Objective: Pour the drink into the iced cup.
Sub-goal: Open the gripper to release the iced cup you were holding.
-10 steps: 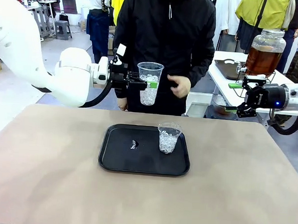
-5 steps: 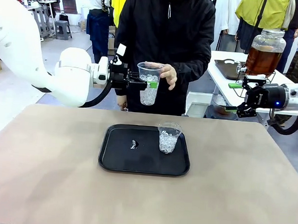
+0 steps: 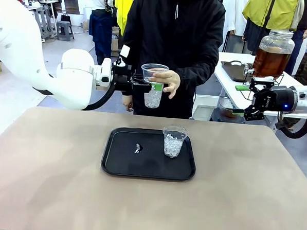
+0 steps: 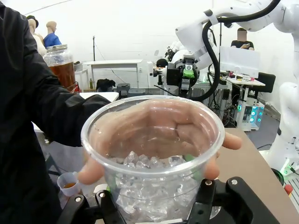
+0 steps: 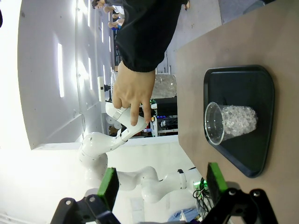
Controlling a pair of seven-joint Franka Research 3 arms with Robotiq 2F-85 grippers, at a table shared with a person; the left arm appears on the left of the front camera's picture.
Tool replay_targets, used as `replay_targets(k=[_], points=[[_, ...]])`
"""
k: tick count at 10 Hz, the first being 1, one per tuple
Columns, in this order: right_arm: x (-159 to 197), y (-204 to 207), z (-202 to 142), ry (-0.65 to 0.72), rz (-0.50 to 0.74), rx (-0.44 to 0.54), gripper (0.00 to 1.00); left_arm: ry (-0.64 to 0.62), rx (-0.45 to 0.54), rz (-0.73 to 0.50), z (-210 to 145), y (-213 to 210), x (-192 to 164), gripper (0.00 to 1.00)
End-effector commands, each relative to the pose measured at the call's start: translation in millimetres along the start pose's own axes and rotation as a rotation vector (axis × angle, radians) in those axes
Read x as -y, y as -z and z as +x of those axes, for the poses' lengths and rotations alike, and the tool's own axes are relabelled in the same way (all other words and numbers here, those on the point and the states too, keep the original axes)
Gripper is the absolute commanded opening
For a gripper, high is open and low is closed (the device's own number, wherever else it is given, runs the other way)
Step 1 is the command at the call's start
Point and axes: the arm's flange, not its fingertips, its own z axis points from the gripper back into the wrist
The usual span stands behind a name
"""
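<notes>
A clear plastic iced cup (image 3: 153, 94) hangs in the air beyond the table's far edge, with my left gripper (image 3: 151, 87) shut on it. The person's hand (image 3: 166, 80) wraps around its rim side; in the left wrist view the hand (image 4: 163, 126) shows through the iced cup (image 4: 154, 163). The amber drink fills a glass dispenser jar (image 3: 272, 55) on a side table at the right. My right gripper (image 3: 241, 100) stands open beside that jar's stand, nothing between its fingers. A second iced cup (image 3: 173, 142) stands on the black tray (image 3: 125, 160).
The right wrist view shows the tray (image 5: 264, 93) with its cup (image 5: 231, 121) lying across the picture, and the person's hand (image 5: 133, 95) farther off. A white side table (image 3: 232, 83) carries the jar. Brown tabletop (image 3: 47, 181) lies bare around the tray.
The person's hand has moved over from in front of the body and closed around the held cup. Neither arm has moved.
</notes>
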Motion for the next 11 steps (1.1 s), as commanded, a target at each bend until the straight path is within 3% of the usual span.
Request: replay_targets(k=[1,11], points=[[-2.7,0.1,0.3,-0.001,0.002,0.001,1.0,0.02,0.017,-0.008,3.7,-1.2,3.5,0.64],[-2.7,0.1,0.3,-0.001,0.002,0.001,1.0,0.02,0.017,-0.008,3.7,-1.2,3.5,0.64]])
